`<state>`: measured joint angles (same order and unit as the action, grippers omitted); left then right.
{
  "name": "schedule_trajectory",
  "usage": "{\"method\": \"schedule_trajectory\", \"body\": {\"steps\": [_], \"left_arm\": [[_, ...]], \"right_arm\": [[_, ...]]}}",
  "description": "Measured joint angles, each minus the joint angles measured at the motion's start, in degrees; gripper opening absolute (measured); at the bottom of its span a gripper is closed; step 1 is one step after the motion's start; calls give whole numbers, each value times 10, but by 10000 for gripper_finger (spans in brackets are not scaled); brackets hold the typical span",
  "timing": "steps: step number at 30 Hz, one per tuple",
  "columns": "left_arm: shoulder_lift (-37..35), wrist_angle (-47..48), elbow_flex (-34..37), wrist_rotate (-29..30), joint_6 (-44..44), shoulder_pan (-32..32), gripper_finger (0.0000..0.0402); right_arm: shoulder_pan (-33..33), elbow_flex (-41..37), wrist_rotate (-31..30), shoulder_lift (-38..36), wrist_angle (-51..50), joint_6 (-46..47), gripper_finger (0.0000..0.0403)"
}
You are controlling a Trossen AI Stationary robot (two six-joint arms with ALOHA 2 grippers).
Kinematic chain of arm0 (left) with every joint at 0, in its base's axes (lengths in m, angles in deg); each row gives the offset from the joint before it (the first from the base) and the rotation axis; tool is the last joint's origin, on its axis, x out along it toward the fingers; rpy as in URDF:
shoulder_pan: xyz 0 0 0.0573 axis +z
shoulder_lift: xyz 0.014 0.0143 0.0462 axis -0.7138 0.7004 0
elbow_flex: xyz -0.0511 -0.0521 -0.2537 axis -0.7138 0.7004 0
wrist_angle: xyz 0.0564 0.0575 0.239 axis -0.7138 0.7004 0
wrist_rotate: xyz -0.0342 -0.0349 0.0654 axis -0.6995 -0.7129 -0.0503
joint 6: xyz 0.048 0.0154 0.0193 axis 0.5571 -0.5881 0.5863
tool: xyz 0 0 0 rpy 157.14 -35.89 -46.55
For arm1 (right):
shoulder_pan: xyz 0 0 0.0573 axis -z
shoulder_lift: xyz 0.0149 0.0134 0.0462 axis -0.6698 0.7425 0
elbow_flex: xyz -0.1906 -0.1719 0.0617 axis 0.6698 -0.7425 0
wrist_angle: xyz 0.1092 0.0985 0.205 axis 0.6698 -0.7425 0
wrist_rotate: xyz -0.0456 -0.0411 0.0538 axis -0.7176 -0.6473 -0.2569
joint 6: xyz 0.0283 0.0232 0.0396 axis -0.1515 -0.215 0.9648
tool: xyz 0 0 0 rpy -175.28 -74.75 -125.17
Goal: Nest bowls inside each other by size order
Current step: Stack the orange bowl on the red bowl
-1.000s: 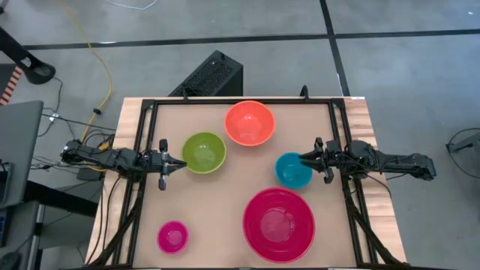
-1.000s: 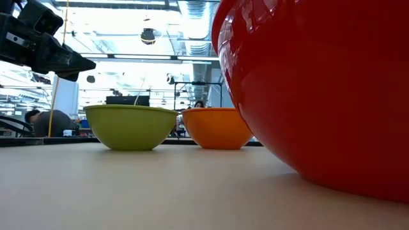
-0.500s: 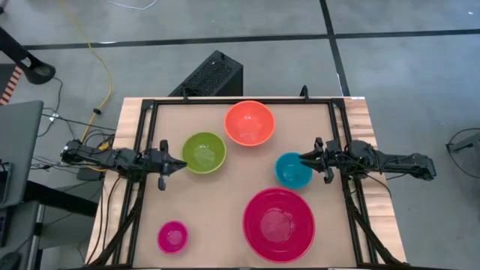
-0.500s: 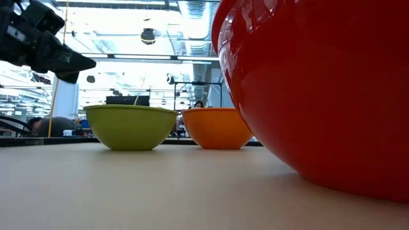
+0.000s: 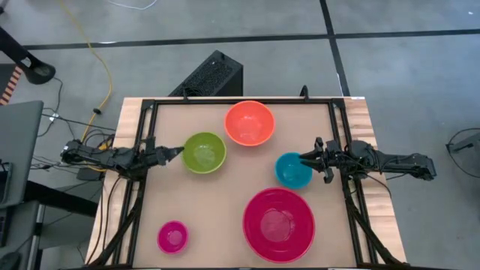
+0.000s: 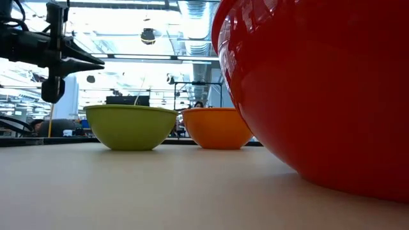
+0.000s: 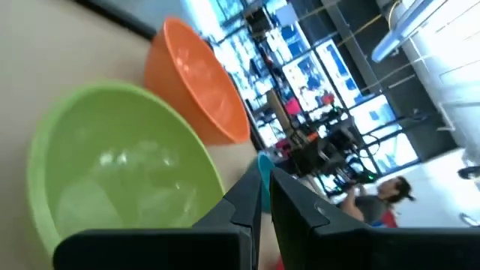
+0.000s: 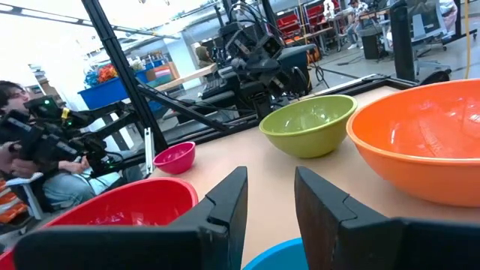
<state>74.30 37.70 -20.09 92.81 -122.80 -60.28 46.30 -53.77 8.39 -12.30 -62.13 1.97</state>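
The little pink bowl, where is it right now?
In the high view the pink bowl sits alone at the table's near-left corner, left of the red bowl and below the lime green bowl.

No legible writing anywhere.
None of the four views shows a readable word, label, brand mark, number or sign, whether on the bowls, the arms, the table or the room behind; background shapes beyond the grippers are too indistinct to make out any lettering.
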Motion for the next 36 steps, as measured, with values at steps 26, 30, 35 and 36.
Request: {"method": "schedule_trajectory", "body": {"steps": [26,30,35,36], "left_arm": [[58,58,-117,29,229,96,0],[75,159,-158,40,225,149,0],[99,205,-173,39,220,198,0],[103,206,-173,41,219,205,1]], "right_arm": [[50,190,-207,414,115,277,128],[110,280,-185,526,77,284,145],[183,411,-109,642,-56,236,185],[196,437,-101,662,-89,223,196]]}}
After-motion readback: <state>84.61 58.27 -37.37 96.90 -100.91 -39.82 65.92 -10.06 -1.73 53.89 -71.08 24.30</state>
